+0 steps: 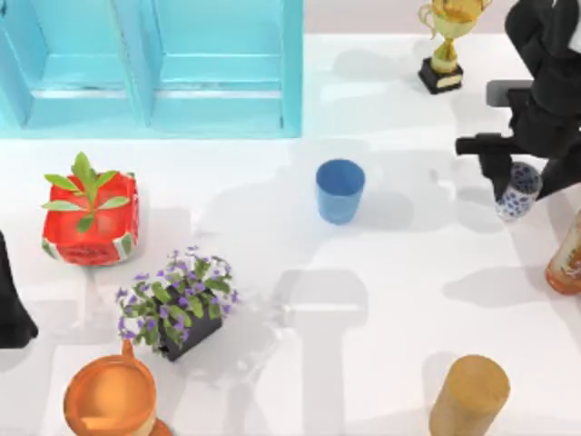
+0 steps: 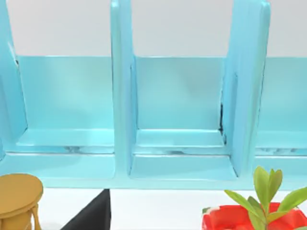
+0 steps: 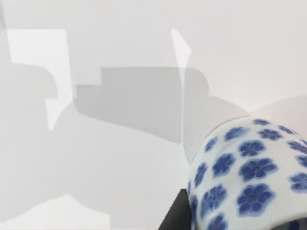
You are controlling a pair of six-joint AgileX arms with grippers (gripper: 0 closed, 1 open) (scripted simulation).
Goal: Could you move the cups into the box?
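The right gripper [image 1: 510,186], at the table's right, is clamped on the white blue-flowered cup [image 1: 518,192], which looks tilted, so it could slip or clip the blue tumbler [image 1: 339,190] en route to the turquoise box [image 1: 292,82].

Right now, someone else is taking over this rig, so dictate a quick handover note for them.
Right end effector: at the table's right side, at the patterned cup; grip unclear.
Left arm: parked at the table's left edge.
Blue cup: upright mid-table, untouched.
Box: top left, no cup seen inside.
Done: nothing delivered.
Left: both cups into the box.
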